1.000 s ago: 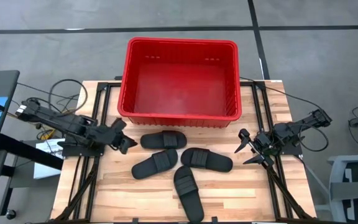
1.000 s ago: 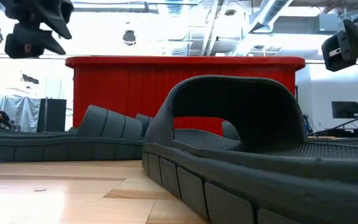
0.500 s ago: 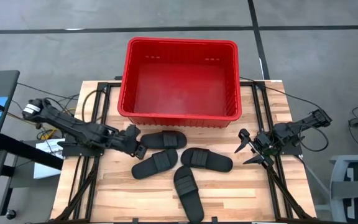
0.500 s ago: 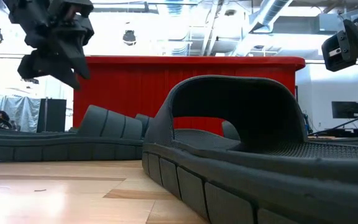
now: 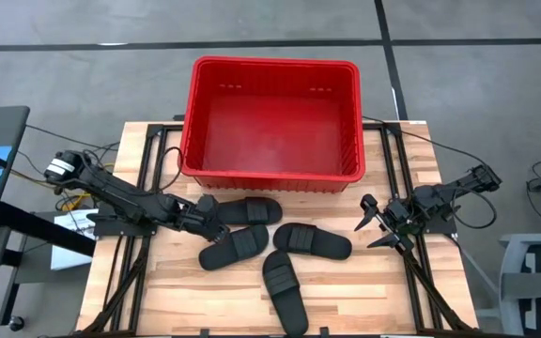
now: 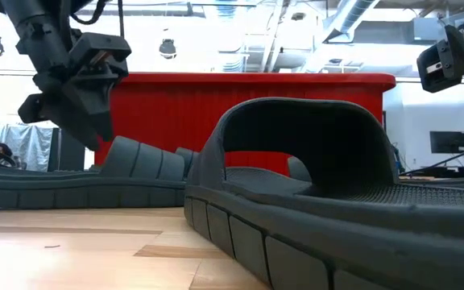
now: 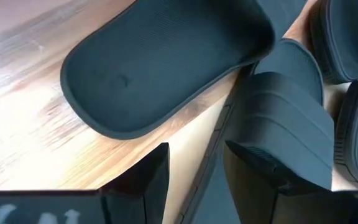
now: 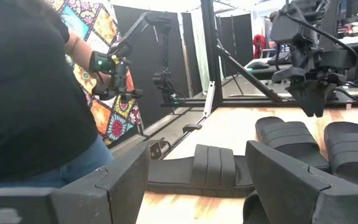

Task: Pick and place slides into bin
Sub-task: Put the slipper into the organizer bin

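Four black slides lie sole-down on the wooden table in front of the red bin: one nearest the bin, one near-left, one at right, one at the near edge. My left gripper is open and low over the left ends of the two left slides. In the left wrist view its left finger stands over bare wood, and its right finger over a slide, at the strap. My right gripper is open and empty at the table's right edge.
The bin stands at the table's far edge, its inside bare. A person stands beyond the table's left side in the right wrist view. Black frame rails and cables run along both table sides. Bare wood lies at the near left.
My left gripper has gone from just left of the two left slides a little toward the right and down, to their left ends. The slides and my right gripper have kept still.
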